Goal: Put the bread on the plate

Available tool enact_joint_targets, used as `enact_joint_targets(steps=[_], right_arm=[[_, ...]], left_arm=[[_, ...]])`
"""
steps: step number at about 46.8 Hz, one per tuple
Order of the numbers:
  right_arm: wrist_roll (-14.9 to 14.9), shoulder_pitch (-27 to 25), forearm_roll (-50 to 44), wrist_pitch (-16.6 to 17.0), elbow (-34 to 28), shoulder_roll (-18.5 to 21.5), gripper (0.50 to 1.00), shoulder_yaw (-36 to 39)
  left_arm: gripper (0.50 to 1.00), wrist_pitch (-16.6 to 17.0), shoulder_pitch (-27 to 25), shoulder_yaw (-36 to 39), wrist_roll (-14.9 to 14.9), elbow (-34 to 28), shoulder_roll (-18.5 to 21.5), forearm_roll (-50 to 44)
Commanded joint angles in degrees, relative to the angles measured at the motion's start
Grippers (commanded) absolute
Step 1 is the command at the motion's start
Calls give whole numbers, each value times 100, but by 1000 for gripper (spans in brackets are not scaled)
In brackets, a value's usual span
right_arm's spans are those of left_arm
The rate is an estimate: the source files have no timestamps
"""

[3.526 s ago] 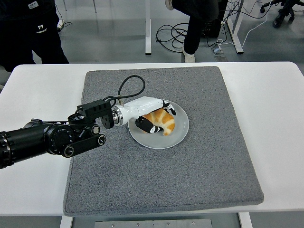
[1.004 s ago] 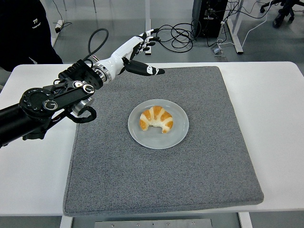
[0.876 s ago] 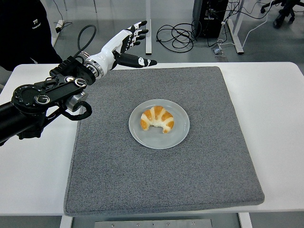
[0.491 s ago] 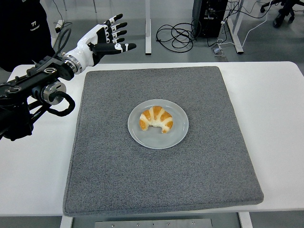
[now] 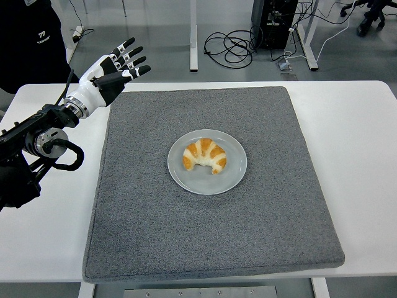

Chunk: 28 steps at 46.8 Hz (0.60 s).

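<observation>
A golden croissant (image 5: 205, 156) lies on the round white plate (image 5: 234, 176) in the middle of the grey mat (image 5: 211, 217). My left hand (image 5: 115, 69) is raised over the table's far left corner, well away from the plate, its white and black fingers spread and holding nothing. The black left arm (image 5: 31, 155) runs back to the left edge. No right arm shows.
The grey mat covers most of the white table (image 5: 366, 143). A person in dark clothes (image 5: 28, 37) stands at the top left, close behind my raised hand. Cables and desk legs lie on the floor beyond the table.
My left hand let go of the croissant on the plate, then lifted and swung back to the far left with its fingers spread. The croissant stays on the plate.
</observation>
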Motion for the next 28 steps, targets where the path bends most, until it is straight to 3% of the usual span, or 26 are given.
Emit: enact_joint_targets(steps=[1,9,28], right_arm=[[1,0,0,9,0,0,1000,-1],[1,0,0,9,0,0,1000,-1],[9,0,0,9,9,0,1000,-1]], left_arm=[[968,-7,61,7,96,0,0,-231],[968,-16,193,15,492,0,-9,-487],[968,-42,220,7,457,0,0,-487]])
